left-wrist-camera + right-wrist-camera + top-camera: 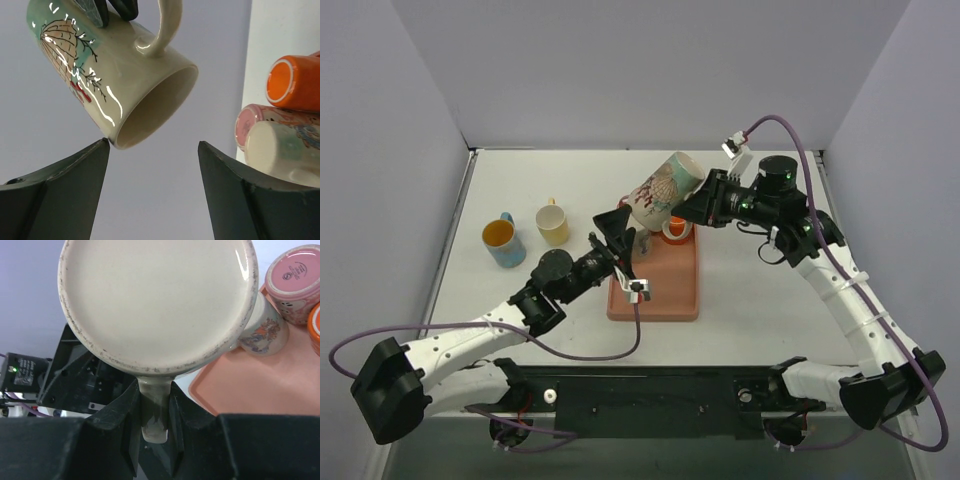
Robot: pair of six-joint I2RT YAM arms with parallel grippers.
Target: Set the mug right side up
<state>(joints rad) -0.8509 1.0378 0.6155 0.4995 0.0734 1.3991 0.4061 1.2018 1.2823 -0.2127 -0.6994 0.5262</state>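
The right hand (155,407) is pinched tight; the left hand (153,145) gapes wide.

1. White table (760,300), walled L, R and far side.
2. Far-L area: blue mug (504,241), upright, orange-yellow inside, handle twd far side.
3. Just R of it: pale yellow mug (553,224), upright, not touching the blue one.
4. Centre: pink tray (665,290), flat on table, well apart from both mugs.

Left tool (623,232) close under mug (660,190), tray mugs (280,150) alongside.
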